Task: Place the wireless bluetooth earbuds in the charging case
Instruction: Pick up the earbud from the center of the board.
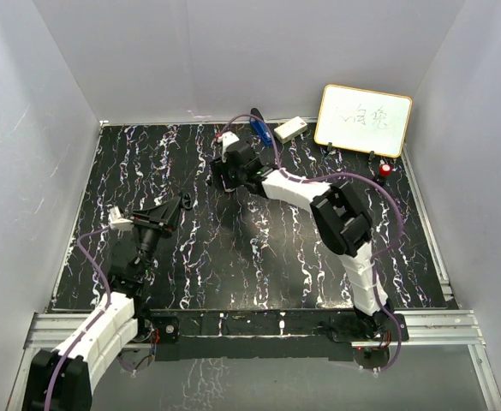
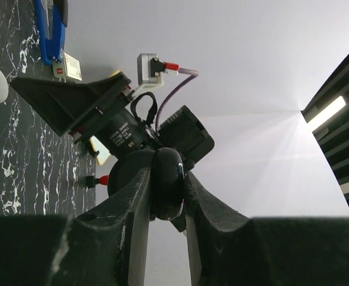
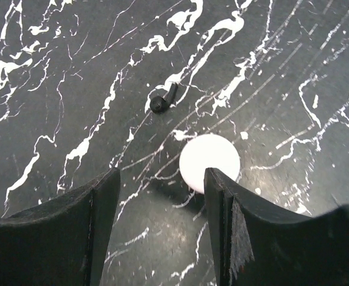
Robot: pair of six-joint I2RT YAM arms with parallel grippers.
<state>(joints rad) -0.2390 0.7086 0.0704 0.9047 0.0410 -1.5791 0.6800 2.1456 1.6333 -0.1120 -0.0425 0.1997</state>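
A glossy black oval charging case (image 2: 167,186) is pinched between the fingers of my left gripper (image 2: 167,179), which is shut on it and holds it above the mat at left of centre (image 1: 184,203). One small black earbud (image 3: 162,100), with a round head and a short stem, lies on the marbled mat ahead of my right gripper (image 3: 161,179). That gripper is open and hangs low over the mat at the back centre (image 1: 222,175) with nothing between its fingers. Any other earbud is out of view.
A white round puck (image 3: 210,161) lies on the mat below and beyond the tip of the right finger. At the back are a blue tool (image 1: 261,128), a small white box (image 1: 290,128), a whiteboard (image 1: 364,120) and a red-topped knob (image 1: 385,169). Grey walls surround the mat.
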